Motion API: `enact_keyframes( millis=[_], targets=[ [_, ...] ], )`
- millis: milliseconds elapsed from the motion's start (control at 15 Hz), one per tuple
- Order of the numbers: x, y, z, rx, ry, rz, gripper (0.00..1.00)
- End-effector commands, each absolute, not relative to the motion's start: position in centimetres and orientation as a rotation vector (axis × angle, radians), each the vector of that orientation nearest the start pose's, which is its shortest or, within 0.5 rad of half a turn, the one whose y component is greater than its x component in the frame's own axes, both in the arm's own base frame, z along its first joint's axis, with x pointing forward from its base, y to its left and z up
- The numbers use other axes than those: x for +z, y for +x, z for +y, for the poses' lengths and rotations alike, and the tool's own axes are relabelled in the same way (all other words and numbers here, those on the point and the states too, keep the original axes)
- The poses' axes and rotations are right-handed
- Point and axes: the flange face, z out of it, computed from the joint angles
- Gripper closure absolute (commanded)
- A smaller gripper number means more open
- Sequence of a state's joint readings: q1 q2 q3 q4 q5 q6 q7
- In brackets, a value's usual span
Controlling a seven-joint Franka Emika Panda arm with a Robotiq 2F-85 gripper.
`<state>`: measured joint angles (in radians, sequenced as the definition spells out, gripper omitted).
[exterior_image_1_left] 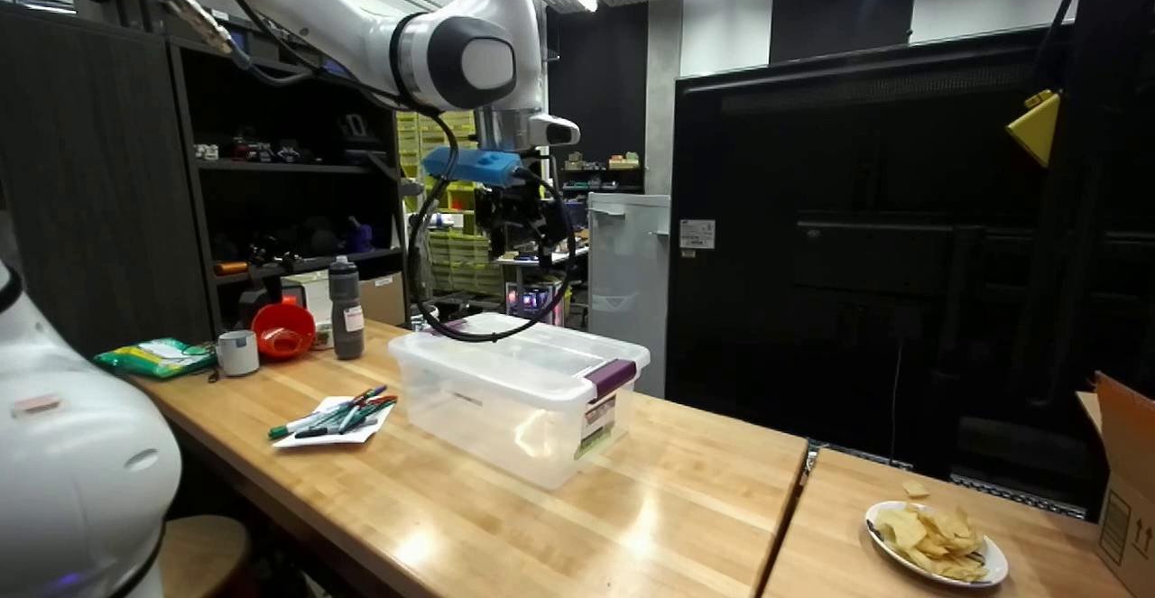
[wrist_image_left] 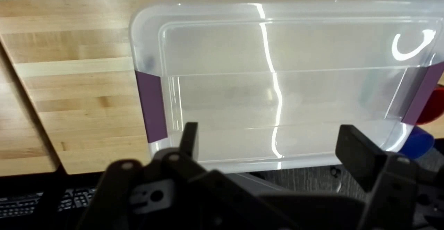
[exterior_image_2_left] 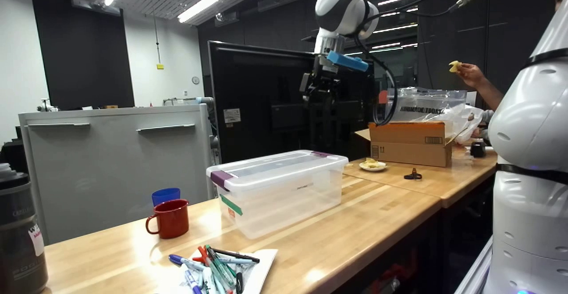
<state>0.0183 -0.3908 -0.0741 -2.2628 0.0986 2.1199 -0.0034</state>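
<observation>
Box (exterior_image_2_left: 284, 201): stood on the desk (exterior_image_2_left: 310, 236), its lid (exterior_image_2_left: 275, 166) on, below the jaws.
Jaws: hung spread wide above the lid, well apart from it.
Pens (exterior_image_2_left: 219, 269): lay heaped on white paper (exterior_image_2_left: 262, 260).
Mug (exterior_image_2_left: 172, 221): stood beside a blue cup (exterior_image_2_left: 165, 195).

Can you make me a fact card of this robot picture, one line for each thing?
Box: see-through plastic, on a wooden table, lid on, purple clips at both ends
Gripper: open, holding nothing, above the box
Pens: piled on something white beside the box
Red mug: next to a blue cup
Chips: on a white plate
Hand: a person's, holding up what looks like a chip
</observation>
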Motion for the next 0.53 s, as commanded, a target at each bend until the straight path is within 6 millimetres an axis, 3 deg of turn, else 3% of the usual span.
enact_keyframes(
  millis=[0,200,467],
  targets=[
    [53.0,47.8,-2.2,-0.412,-3.033,0.267,0.0],
    [51.9,48.5,-2.9,-0.401,-3.069,0.254,0.0],
    [52.4,48.3,-4.0,-0.408,-3.134,0.194,0.0]
  ],
)
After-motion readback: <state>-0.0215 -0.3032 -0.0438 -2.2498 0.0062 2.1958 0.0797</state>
